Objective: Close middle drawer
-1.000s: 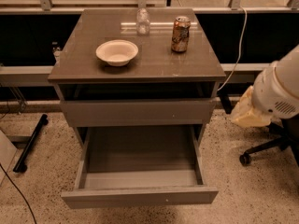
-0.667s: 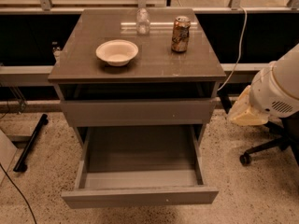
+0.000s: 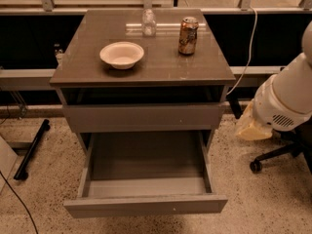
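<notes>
While the middle drawer (image 3: 146, 206) stands pulled far out of the cabinet (image 3: 161, 67), the gripper (image 3: 253, 126) hangs beside the unit, touching nothing. Whether it is spread or pressed together cannot be told. The drawer's front panel lies to its left and lower, well apart. Closing appears not yet begun; the approach and push remain.

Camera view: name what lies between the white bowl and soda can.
Camera view: bare grey cabinet top between white round bowl and brown soda can; the clear bottle stands further back. The gripper is at the right.
</notes>
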Available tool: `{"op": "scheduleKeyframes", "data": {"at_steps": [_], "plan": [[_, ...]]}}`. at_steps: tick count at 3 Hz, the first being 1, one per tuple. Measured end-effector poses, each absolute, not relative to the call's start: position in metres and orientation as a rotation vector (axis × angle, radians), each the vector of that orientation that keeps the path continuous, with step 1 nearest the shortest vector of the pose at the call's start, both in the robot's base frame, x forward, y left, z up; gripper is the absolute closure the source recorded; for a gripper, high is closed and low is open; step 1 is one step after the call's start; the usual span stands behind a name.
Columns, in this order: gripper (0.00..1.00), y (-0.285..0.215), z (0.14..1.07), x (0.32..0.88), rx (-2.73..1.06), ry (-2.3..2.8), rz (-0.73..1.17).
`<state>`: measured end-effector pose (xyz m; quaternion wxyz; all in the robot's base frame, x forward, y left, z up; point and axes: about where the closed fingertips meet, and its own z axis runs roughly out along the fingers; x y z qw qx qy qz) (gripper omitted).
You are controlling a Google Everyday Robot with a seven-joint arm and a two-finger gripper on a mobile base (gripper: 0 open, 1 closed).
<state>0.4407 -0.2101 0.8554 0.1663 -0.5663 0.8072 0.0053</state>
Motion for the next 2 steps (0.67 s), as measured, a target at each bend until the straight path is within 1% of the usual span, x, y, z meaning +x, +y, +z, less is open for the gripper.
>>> {"op": "scheduleKeyframes", "data": {"at_steps": [2], "plan": [[1.00,-0.203,0.749,0.430,-1.508,2.406,0.132]]}}
